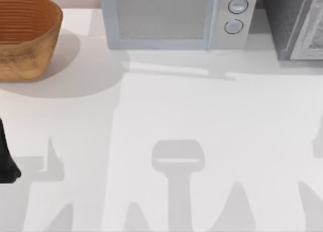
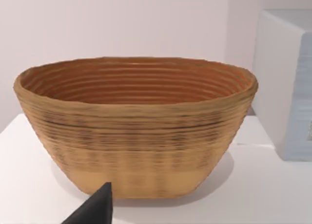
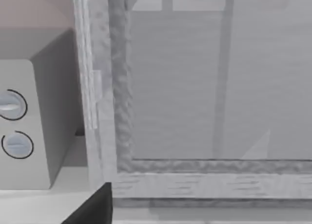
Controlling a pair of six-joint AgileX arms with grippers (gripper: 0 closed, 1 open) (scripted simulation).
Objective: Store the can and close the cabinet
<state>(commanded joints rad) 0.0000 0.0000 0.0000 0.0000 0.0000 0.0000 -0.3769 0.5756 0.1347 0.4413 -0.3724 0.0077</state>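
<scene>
Shadows of both arms stretch across the white table (image 1: 166, 106). At its back stands a pale grey microwave (image 1: 174, 17) with two round dials, door closed; a ribbed woven wicker basket (image 1: 25, 35) sits at the far left corner, and a grey cabinet (image 1: 295, 22) at the far right. The left arm (image 1: 6, 159) is a dark shape at the table's left edge; its gripper fingertip (image 2: 97, 209) points toward the basket (whether its fingers are spread I cannot tell). The right wrist view looks closely at the cabinet's grey front, a dark fingertip (image 3: 95, 207) low in view.
</scene>
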